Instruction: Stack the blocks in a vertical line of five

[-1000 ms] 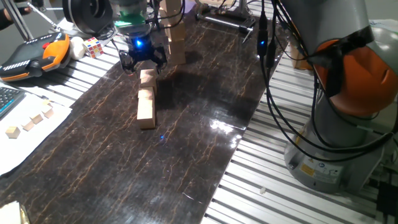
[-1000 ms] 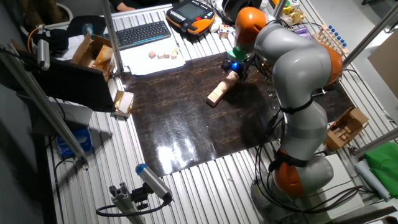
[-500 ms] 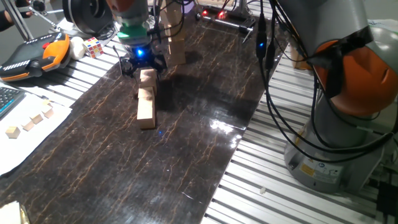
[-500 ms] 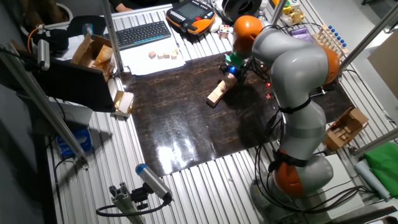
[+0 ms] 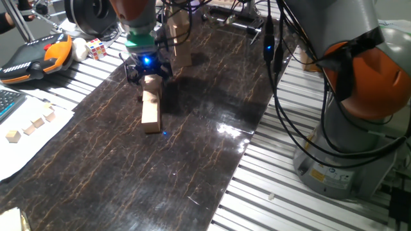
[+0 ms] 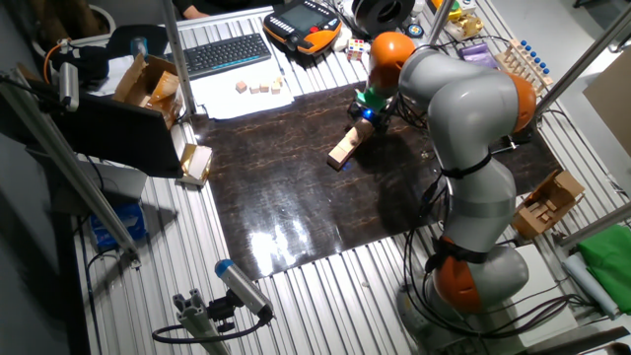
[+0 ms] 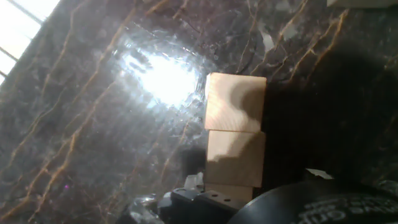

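We see the blocks [image 5: 150, 106] lying flat in one row on the dark mat [image 5: 192, 128], its long axis running away from us. At the far end, the gripper [image 5: 148, 69] stands over the last block; we cannot tell its grasp.

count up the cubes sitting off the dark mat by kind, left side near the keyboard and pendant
tiny pale cubes: 4
Rubik's cube: 1
total: 5
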`<action>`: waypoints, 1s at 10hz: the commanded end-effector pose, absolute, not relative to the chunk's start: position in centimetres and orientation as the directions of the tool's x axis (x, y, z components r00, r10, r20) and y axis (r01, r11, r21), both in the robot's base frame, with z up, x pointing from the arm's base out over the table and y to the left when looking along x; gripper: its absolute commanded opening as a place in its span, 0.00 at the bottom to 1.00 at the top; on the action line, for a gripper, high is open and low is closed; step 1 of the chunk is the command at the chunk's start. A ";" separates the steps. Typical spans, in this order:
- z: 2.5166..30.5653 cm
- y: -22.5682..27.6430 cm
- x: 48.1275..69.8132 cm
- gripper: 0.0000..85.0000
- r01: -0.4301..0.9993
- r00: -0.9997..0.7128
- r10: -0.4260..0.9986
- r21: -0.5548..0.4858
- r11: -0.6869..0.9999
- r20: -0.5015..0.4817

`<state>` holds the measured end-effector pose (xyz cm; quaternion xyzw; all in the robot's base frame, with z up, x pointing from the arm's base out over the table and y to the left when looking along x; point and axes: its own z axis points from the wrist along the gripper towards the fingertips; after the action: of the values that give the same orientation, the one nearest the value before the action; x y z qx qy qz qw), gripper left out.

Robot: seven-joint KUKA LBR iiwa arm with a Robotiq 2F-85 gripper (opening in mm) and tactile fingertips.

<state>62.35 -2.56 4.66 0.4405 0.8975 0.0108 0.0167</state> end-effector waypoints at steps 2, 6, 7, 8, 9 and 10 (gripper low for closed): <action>4.4 -2.5 62.3 0.87 0.788 -0.614 0.789 0.039 0.614 -0.020; 4.5 -2.7 62.4 0.56 0.777 -0.628 0.778 0.039 0.629 -0.023; 4.5 -2.7 62.4 0.58 0.777 -0.628 0.778 0.041 0.629 -0.021; 4.9 -2.5 62.4 0.58 0.775 -0.631 0.776 0.040 0.631 -0.012; 5.6 -2.2 62.3 0.58 0.771 -0.636 0.772 0.036 0.636 -0.008; 6.8 -1.9 62.2 0.57 0.759 -0.651 0.759 0.026 0.651 -0.004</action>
<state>62.16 -1.86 6.79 0.4143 0.9101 0.0098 0.0046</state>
